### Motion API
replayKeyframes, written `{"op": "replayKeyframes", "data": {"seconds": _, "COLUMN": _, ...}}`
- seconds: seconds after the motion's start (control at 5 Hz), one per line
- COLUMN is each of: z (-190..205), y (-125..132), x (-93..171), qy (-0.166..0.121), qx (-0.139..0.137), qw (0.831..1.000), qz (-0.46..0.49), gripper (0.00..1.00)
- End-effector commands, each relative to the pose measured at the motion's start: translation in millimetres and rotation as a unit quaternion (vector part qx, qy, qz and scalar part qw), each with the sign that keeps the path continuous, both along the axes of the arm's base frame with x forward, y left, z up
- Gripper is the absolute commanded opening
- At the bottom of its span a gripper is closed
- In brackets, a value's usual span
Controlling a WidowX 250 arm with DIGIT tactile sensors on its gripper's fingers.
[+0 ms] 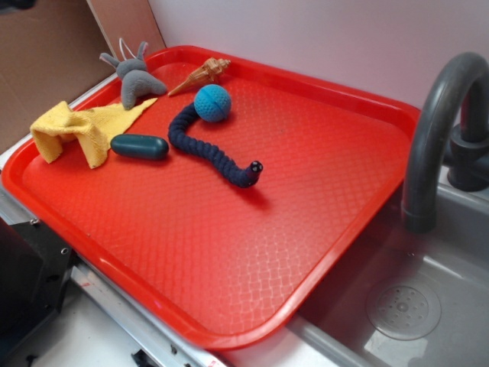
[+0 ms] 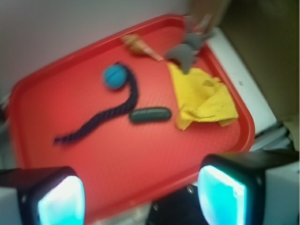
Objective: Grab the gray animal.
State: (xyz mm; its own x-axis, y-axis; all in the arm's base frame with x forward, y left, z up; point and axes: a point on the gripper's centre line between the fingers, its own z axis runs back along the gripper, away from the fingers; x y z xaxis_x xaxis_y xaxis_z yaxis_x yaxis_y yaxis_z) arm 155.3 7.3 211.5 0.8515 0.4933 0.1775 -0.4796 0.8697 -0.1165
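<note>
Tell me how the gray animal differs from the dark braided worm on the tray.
The gray animal is light gray with a humped body and two thin ears; the worm is dark navy, long and rope-like with small eyes. The gray animal sits at the tray's far corner, touching the yellow cloth; the worm lies curved toward the middle, beside the blue ball. Both look like soft toys, untouched by the gripper.

On the red tray: one gray animal, one yellow cloth, one dark teal capsule, one navy braided worm, one blue ball, one shell. Beside the tray: one gray faucet, one sink.
</note>
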Motion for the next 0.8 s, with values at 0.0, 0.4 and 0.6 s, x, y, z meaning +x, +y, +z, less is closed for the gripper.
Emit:
{"op": "replayKeyframes", "data": {"seconds": 0.0, "z": -34.9, "y": 36.5, "x": 33.4, "qy": -0.089, "qx": 0.054, "qw": 0.97, "qz": 0.218, "gripper": 1.0}}
{"op": "replayKeyframes", "data": {"seconds": 0.4, "z": -84.7, "y": 80.6, "x": 85.8, "qy": -0.09, "qx": 0.101, "qw": 0.936, "qz": 0.324, "gripper": 1.0}}
{"op": "replayKeyframes", "data": {"seconds": 0.6, "z": -96.2, "y": 95.2, "x": 93.7, "qy": -0.084, "qx": 0.113, "qw": 0.931, "qz": 0.336, "gripper": 1.0}}
